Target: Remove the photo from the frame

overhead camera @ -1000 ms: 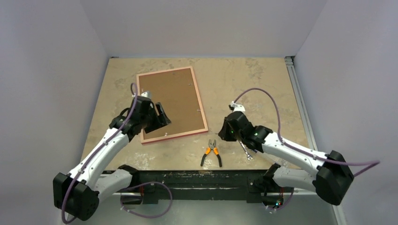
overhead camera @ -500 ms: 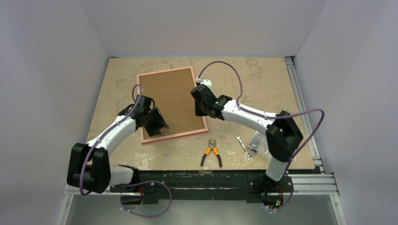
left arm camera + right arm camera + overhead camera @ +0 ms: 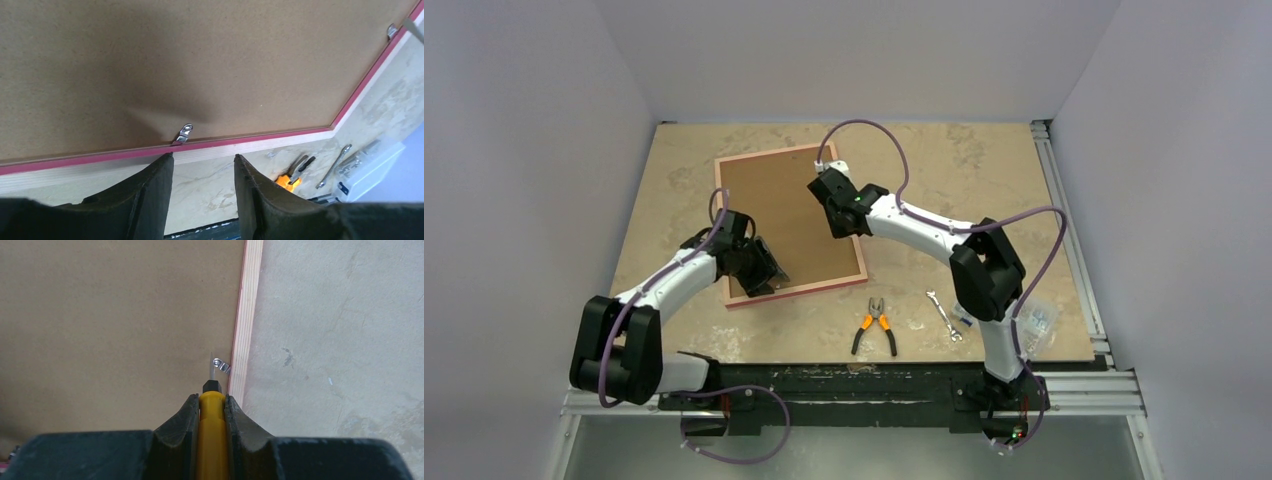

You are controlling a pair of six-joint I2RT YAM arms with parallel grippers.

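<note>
The frame [image 3: 789, 215] lies face down on the table, brown board up, with a pink-red border [image 3: 250, 138]. The photo is hidden under the board. My left gripper [image 3: 762, 272] is open and empty at the frame's near edge. Its fingertips [image 3: 167, 161] straddle the pale edge just below a small metal clip [image 3: 185, 133]. My right gripper [image 3: 840, 220] is shut on a yellow-handled screwdriver [image 3: 212, 430] over the frame's right edge. The blade tip sits next to another metal clip [image 3: 221, 365] by the pale wooden edge [image 3: 245, 340].
Orange-handled pliers [image 3: 874, 326] and a small wrench [image 3: 944, 315] lie on the table near the front edge. A clear bag [image 3: 1036, 322] lies at the right, partly behind the right arm. Grey walls close in the table on three sides.
My right arm has swung from the near right of the table over to the frame's right edge. My left gripper has come down toward the frame's near edge.
</note>
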